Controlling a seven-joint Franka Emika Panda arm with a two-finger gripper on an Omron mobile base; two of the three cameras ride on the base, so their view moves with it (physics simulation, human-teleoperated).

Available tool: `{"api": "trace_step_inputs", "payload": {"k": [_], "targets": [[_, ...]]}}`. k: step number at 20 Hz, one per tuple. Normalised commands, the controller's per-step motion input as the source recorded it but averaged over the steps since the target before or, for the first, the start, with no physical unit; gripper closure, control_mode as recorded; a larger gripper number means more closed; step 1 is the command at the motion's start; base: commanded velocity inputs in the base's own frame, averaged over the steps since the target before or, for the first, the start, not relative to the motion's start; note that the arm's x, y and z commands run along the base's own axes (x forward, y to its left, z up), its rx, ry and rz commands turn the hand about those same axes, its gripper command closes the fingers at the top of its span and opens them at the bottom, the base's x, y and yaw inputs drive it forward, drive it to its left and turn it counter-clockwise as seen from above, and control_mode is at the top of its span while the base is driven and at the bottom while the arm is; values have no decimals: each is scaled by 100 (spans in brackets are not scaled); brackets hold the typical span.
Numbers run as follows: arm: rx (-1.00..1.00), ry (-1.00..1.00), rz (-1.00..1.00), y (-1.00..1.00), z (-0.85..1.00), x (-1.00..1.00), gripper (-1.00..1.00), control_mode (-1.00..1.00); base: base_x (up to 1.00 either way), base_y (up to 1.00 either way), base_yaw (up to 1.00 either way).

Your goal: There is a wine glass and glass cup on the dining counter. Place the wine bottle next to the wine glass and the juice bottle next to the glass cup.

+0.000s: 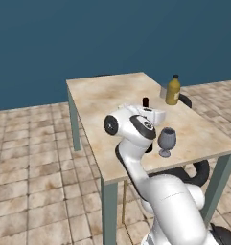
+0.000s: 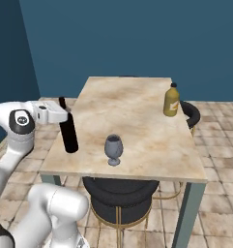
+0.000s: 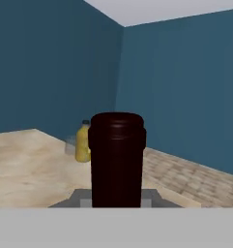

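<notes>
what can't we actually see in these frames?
- Wine bottle: left base view, the arm covers its middle.
- Glass cup: hand view, tiny and partly behind the juice bottle; in the left base view, a sliver.
- Gripper: right base view, fingers too small to separate at the bottle neck.
- Bottle base contact with the dining counter: unclear.

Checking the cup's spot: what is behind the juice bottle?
In the left base view, a grey edge of the glass cup peeks from behind the juice bottle; the bottle covers the rest.

Near-black wine bottle (image 2: 68, 131) stands upright left of the wine glass (image 2: 113, 149).
</notes>
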Motion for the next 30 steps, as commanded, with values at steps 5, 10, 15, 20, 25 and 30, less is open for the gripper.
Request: {"api": "trace_step_inputs", "payload": {"k": [5, 10, 15, 20, 25, 30], "targets": [[0, 6, -12, -14, -2, 11, 100, -100, 0, 0, 0], [0, 0, -8, -23, -18, 0, 100, -100, 0, 0, 0], [0, 0, -7, -24, -19, 0, 100, -100, 0, 0, 0], [0, -1, -4, -25, -18, 0, 100, -100, 0, 0, 0], [0, -6, -1, -17, -16, 0, 100, -100, 0, 0, 0], [0, -13, -1, -17, -21, 0, 100, -100, 0, 0, 0]]}}
